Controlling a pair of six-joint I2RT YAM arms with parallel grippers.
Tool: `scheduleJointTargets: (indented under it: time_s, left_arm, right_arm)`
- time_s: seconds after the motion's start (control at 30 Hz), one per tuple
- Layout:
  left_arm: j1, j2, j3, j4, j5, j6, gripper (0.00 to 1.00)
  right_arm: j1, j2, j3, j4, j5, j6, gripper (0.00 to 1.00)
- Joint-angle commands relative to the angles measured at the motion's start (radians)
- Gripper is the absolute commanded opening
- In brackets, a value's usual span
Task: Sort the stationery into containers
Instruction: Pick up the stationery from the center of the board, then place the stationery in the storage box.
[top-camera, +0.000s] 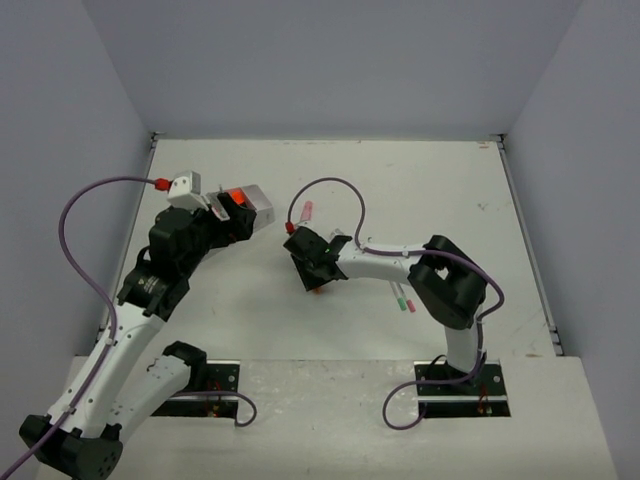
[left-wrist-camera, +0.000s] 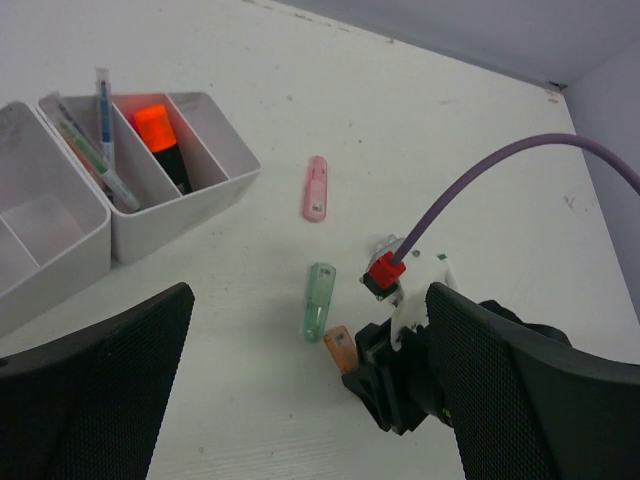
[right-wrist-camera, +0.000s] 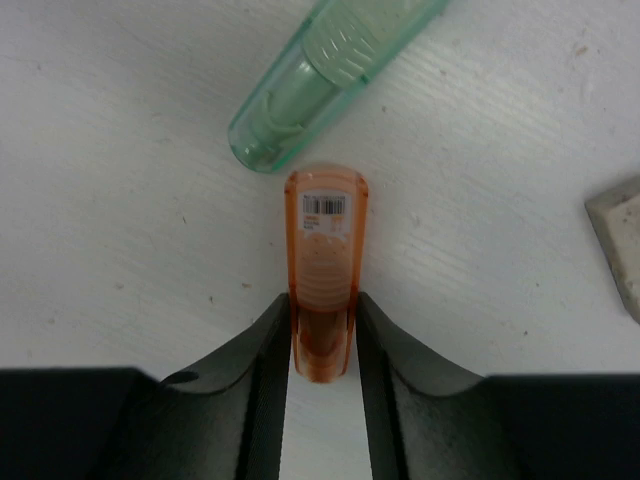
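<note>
The right gripper (right-wrist-camera: 322, 312) pinches the orange piece (right-wrist-camera: 325, 250) (green piece (right-wrist-camera: 320, 70) just beside its tip), while the left gripper (left-wrist-camera: 310, 385) hangs spread wide.

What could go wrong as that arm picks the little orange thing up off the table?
1. The right gripper pinches the orange marker only at its near end, so it may swing or slip when lifted.
2. The green marker lies right by its tip and could get nudged away.
3. The left gripper hangs by the trays, so a drop-off there may crowd the arms.
</note>
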Motion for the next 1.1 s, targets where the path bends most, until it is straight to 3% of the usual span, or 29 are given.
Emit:
scheduleJointTargets:
  time_s: [0.0,0.03,0.13,0.27,0.43,0.67,0.83,0.87,0.93,1.0,1.07]
  left_arm:
    - [0.0,-0.022,-0.022,-0.013,0.097,0.02,1.0]
    - [0.0,-0.021,-0.028,-0.009,0.109,0.016,1.0]
    - [0.0,-0.012,-0.059,0.029,0.187,-0.01,1.0]
    - [0.0,0.034,-0.118,0.16,0.391,-0.062,1.0]
    - [-0.035,0.143,-0.201,0.507,0.677,-0.236,1.0]
    - [-0.147,0.293,-0.173,0.604,0.686,-0.274,0.96]
    - [-0.18,0.345,-0.189,0.727,0.709,-0.349,0.72]
    - [-0.189,0.352,-0.187,0.734,0.712,-0.35,0.64]
    - [-0.203,0.363,-0.176,0.726,0.711,-0.349,0.38]
    - [-0.211,0.367,-0.171,0.718,0.716,-0.346,0.21]
    - [-0.214,0.371,-0.171,0.715,0.724,-0.346,0.18]
  right_arm:
    - [0.006,0.026,0.009,-0.034,0.013,0.022,0.21]
    - [0.008,0.013,0.0,-0.037,0.022,0.026,0.15]
    - [0.019,-0.048,-0.039,-0.05,0.079,0.043,0.08]
    - [0.033,-0.258,-0.13,-0.026,0.125,0.062,0.01]
    - [0.05,-0.607,-0.367,0.281,0.06,-0.016,0.0]
    - [0.117,-0.796,-0.469,0.408,0.107,-0.113,0.0]
    - [0.14,-0.832,-0.458,0.391,0.14,-0.136,0.0]
    - [0.144,-0.838,-0.456,0.388,0.15,-0.137,0.0]
    - [0.145,-0.849,-0.454,0.387,0.167,-0.137,0.0]
    - [0.146,-0.855,-0.453,0.381,0.187,-0.135,0.0]
    - [0.146,-0.851,-0.445,0.37,0.199,-0.138,0.0]
